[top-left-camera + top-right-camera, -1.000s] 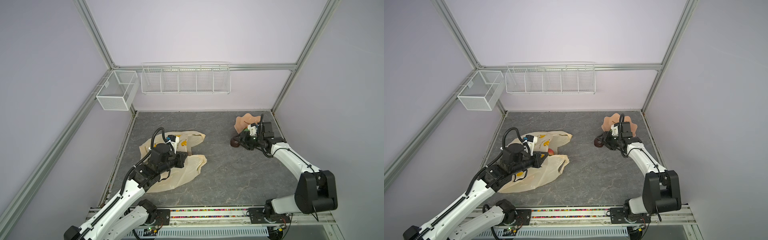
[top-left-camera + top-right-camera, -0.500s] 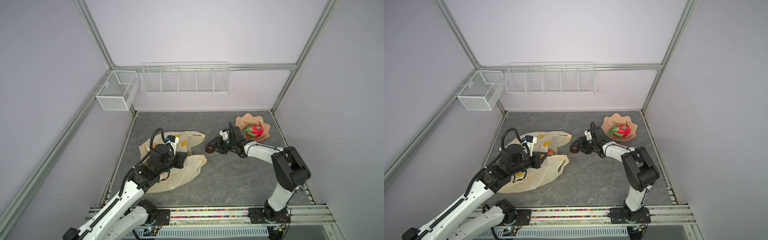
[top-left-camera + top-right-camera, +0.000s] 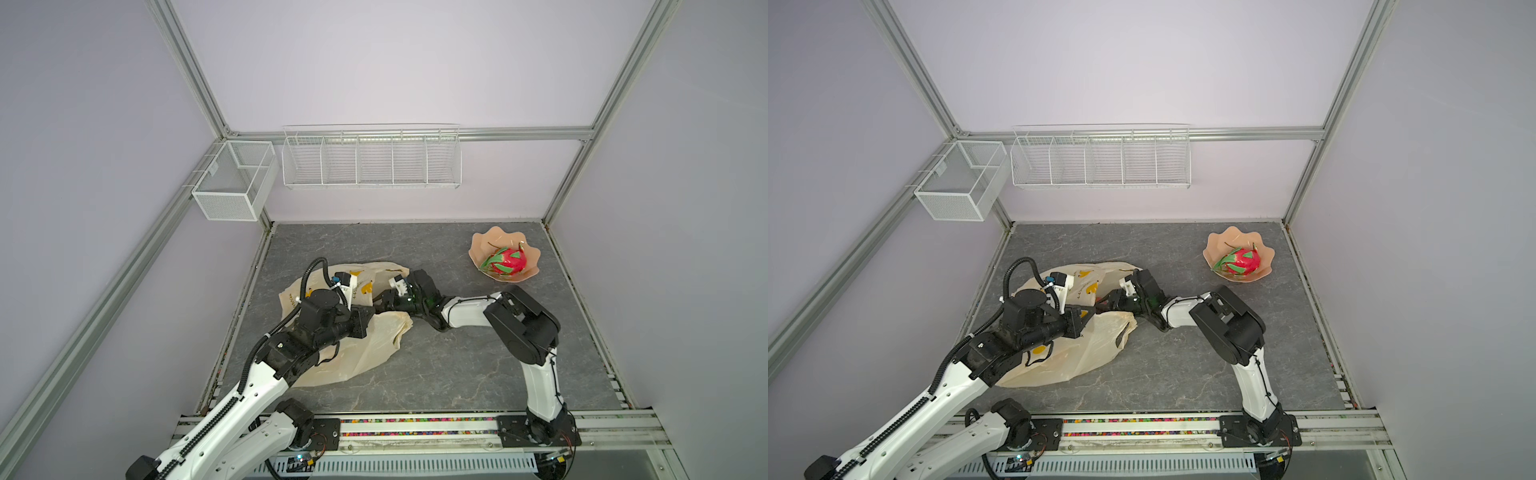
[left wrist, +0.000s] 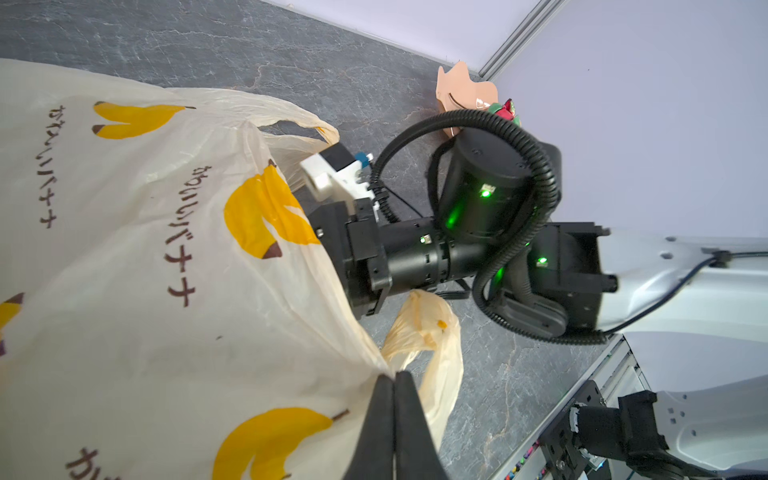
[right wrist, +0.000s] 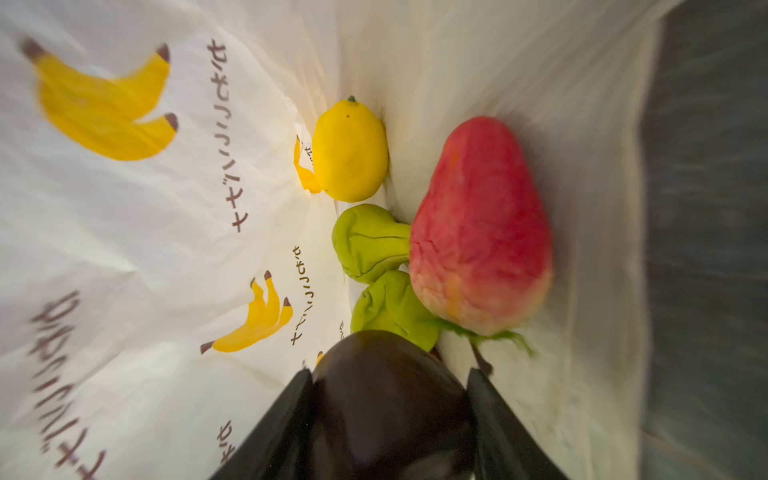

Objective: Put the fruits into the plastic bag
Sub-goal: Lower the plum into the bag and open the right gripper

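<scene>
Left gripper [image 4: 394, 380] pinches the limp cream-yellow plastic bag [image 4: 124, 291] by its rim; right gripper [image 5: 390, 374] clamps the smooth, likely slippery dark brown ball [image 5: 386, 415] across its middle.

Bright, even, soft light with faint shadows — right wrist view blurred, both top views bowed at edges.

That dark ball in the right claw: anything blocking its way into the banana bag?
Nothing visible does. The right gripper, shut on the dark brown ball, is inside the plastic bag, whose edge the left gripper pinches. A red pear-shaped fruit, a green lumpy fruit and a yellow fruit lie deeper in.
</scene>
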Tool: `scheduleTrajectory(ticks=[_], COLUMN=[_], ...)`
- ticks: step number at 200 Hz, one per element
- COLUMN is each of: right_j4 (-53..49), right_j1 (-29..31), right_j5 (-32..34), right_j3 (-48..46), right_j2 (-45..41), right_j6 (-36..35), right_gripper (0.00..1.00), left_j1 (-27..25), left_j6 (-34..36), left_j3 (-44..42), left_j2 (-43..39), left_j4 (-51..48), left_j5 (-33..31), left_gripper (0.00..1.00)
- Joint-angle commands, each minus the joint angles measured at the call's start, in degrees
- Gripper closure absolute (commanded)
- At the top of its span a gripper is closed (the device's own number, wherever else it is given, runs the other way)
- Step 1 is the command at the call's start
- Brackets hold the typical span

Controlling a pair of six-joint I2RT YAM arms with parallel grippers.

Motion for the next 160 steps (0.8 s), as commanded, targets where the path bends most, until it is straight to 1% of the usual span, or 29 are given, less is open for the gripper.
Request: scheduleTrajectory(ticks=[1, 15, 17, 21, 38, 49, 58, 78, 90, 99, 104, 124, 127, 130, 155, 160], right_j4=[5.0, 5.4, 5.5, 5.7, 7.1, 6.9, 5.9, 5.3, 5.3, 5.1, 5.0, 4.1, 3.9, 3.6, 0.0, -0.9], right_j1=[2.6, 4.3, 4.5, 4.9, 6.0, 6.4, 6.5, 6.3, 5.8, 5.4, 5.2, 4.3, 4.2, 4.0, 3.1, 3.0], right_j5=[-1.6, -2.5, -2.6, -2.8, -3.1, -3.5, -3.7, -3.1, -3.2, -3.3, -3.5, -3.9, -4.0, -4.1, -4.7, -4.7], right_j3=[4.1, 6.9, 7.2, 7.9, 9.9, 10.8, 10.9, 9.1, 8.0, 7.2, 6.8, 4.9, 4.6, 4.4, 3.0, 2.8], right_j2=[3.3, 6.1, 6.5, 7.2, 9.4, 10.2, 10.2, 8.9, 7.9, 7.1, 6.5, 4.3, 3.9, 3.5, 0.5, -0.1], right_j6=[6.0, 7.2, 8.9, 9.9, 12.3, 13.0, 12.9, 12.6, 12.4, 12.1, 11.9, 11.0, 10.7, 10.4, 8.3, 6.0], right_gripper=[0.62, 0.59, 0.59, 0.58, 0.51, 0.41, 0.30, 0.13, 0.05, 0.01, 0.00, 0.05, 0.10, 0.12, 0.12, 0.12], left_j1=[-0.2, -0.2, -0.2, -0.2, -0.3, -0.3, -0.2, -0.2, -0.2, -0.2, -0.2, -0.2, -0.2, -0.2, -0.2, -0.2], left_j6=[1.1, 1.3, 1.3, 1.4, 1.5, 1.6, 1.7, 1.9, 1.9, 1.9, 1.8, 1.8, 1.7, 1.7, 1.3, 1.3], left_j3=[-0.5, -0.5, -0.5, -0.5, -0.5, -0.6, -0.7, -0.8, -0.8, -0.9, -1.1, -1.6, -1.7, -1.7, -2.3, -2.5], left_j2=[-0.8, -1.0, -1.1, -1.2, -1.6, -2.0, -2.2, -2.7, -3.2, -3.6, -3.7, -3.7, -4.6, -5.3, -6.1, -6.2], left_j4=[-0.8, -1.1, -1.2, -1.2, -1.7, -1.9, -2.0, -2.5, -2.8, -3.0, -3.1, -3.3, -3.4, -3.4, -3.7, -3.7], left_j5=[-0.9, -1.1, -1.1, -1.1, -1.3, -1.5, -1.6, -2.0, -2.2, -2.5, -2.6, -3.1, -3.1, -3.2, -3.6, -3.7], left_gripper=[1.00, 1.00, 1.00, 1.00, 1.00, 1.00, 1.00, 1.00, 1.00, 1.00, 1.00, 1.00, 1.00, 1.00, 1.00, 1.00])
